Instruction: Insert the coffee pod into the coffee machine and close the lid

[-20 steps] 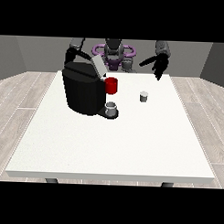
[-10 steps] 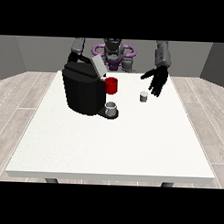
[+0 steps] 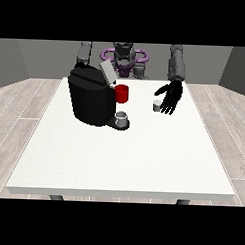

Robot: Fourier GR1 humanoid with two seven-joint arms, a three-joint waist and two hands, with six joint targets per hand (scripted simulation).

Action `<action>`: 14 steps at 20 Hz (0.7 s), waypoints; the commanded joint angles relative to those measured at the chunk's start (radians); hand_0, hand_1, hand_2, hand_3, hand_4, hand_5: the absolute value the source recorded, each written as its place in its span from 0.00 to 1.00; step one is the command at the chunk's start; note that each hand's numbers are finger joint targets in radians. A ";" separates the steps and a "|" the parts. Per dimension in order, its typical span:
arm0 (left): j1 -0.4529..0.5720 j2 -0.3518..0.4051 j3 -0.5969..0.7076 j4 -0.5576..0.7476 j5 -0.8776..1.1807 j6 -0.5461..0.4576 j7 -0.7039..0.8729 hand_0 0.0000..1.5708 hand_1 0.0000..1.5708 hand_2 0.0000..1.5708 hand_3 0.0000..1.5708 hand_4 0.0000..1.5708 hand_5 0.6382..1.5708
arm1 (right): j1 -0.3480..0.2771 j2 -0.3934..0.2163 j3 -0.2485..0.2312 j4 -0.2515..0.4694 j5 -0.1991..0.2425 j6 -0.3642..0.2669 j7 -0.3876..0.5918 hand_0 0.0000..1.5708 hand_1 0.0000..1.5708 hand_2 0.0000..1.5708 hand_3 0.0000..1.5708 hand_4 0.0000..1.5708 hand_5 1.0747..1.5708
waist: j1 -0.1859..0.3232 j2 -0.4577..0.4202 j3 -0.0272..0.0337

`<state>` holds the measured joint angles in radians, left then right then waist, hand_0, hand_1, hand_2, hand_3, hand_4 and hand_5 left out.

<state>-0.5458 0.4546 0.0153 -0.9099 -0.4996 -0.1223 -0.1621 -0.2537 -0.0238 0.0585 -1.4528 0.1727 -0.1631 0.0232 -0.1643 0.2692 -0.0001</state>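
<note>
A small grey coffee pod (image 3: 156,105) stands on the white table (image 3: 123,154) right of the machine. The black coffee machine (image 3: 93,97) sits at the table's back left, its grey lid (image 3: 108,73) tilted up and open. A red part (image 3: 122,93) shows at its front, with a grey cup (image 3: 122,118) on the drip tray below. The hand at the view's right (image 3: 170,96) hangs just right of the pod, fingers spread and pointing down, holding nothing. The arm at the view's left (image 3: 84,53) rises behind the machine; its hand is hidden.
The robot's torso (image 3: 124,59) stands behind the table's far edge. A wide stretch of white tabletop lies between the machine and the near edge. Grey wood-look floor surrounds the table.
The hand at the view's right has come down and in towards the pod, from over the table's far edge to just next to it. The machine and pod have stayed put.
</note>
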 commanded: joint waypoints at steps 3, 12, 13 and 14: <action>-0.069 -0.023 -0.035 0.063 -0.109 0.098 -0.033 0.53 0.53 0.58 0.48 0.19 1.00 | -0.056 0.023 -0.008 0.062 0.005 -0.020 -0.004 0.00 0.00 0.00 0.00 0.00 1.00 | 0.013 0.014 0.0000; -0.080 0.019 -0.112 0.153 -0.263 0.122 -0.068 0.53 0.53 0.64 0.55 0.22 1.00 | -0.056 -0.019 -0.037 0.098 -0.022 0.023 -0.054 0.00 0.00 0.00 0.00 0.00 1.00 | -0.002 0.033 0.0002; -0.078 0.008 -0.119 0.175 -0.281 0.127 -0.028 0.56 0.56 0.65 0.56 0.22 1.00 | -0.007 -0.017 -0.014 0.081 -0.041 0.061 -0.084 0.00 0.00 0.00 0.00 0.00 1.00 | -0.048 0.022 0.0004; -0.056 -0.006 -0.140 0.185 -0.295 0.107 -0.033 0.58 0.58 0.66 0.57 0.21 1.00 | 0.005 -0.001 -0.015 0.089 -0.041 0.045 -0.061 0.00 0.00 0.00 0.00 0.00 1.00 | -0.028 -0.013 0.0003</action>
<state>-0.6151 0.4530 -0.0843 -0.7674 -0.7365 -0.0006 -0.2064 -0.2681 -0.0249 0.0528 -1.3813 0.1490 -0.1320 -0.0198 -0.1891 0.2748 0.0010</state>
